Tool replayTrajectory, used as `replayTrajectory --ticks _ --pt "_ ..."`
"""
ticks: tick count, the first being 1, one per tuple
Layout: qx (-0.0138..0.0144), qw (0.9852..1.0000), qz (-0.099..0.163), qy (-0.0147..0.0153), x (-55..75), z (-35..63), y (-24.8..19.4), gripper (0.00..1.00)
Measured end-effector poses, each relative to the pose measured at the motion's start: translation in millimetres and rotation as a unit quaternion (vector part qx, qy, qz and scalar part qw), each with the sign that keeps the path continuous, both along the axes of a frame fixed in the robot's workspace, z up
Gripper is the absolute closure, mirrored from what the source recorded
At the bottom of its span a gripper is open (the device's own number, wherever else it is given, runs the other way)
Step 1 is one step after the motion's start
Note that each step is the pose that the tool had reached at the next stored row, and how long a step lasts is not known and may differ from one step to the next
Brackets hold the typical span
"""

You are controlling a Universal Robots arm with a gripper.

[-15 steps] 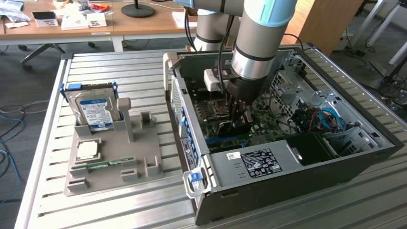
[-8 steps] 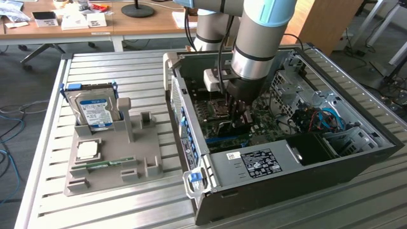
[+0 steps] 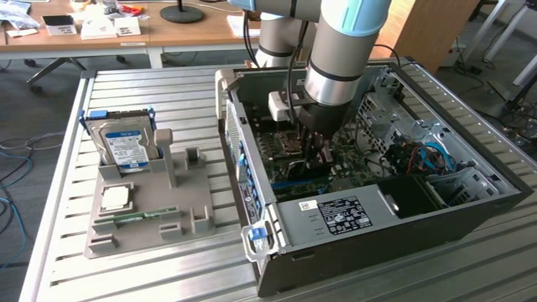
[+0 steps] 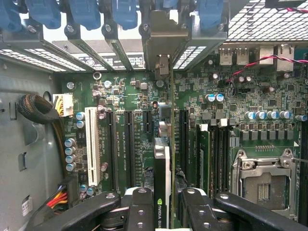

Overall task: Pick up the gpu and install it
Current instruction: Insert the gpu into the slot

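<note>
Holding the gpu [image 4: 162, 192] edge-on between them, our jaws are closed to a narrow gap on the card, low inside the open computer case [image 3: 470, 207] on the desk [image 3: 151, 270]. Ahead at twelve o'clock, its silver bracket [image 4: 166, 43] meets the rear slot openings. We judge a good seating needs the card upright, lined with the motherboard [image 4: 250, 96] slot, pressed evenly.

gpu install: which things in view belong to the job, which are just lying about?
In the job:
- gpu, edge-on between the gripper fingers
- motherboard slots
- open PC case

Lying about:
- hard drive in the grey holder
- green memory stick
</note>
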State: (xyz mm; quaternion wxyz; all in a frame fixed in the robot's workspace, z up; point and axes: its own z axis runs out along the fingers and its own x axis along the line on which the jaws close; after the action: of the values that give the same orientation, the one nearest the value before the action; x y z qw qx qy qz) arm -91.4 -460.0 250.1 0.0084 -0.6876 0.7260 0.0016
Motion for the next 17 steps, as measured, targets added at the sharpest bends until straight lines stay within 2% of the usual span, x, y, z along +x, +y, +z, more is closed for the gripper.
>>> replayTrajectory --ticks 13,15,17 --pt "0.0003 1.0 0.0 -0.0002 0.0 3.0 0.1 0.73" --pt "0.0016 1.0 0.0 -0.0001 -0.2 3.2 0.0 0.73" --pt "0.0047 1.0 0.0 -0.0001 -0.4 3.1 0.0 0.73"
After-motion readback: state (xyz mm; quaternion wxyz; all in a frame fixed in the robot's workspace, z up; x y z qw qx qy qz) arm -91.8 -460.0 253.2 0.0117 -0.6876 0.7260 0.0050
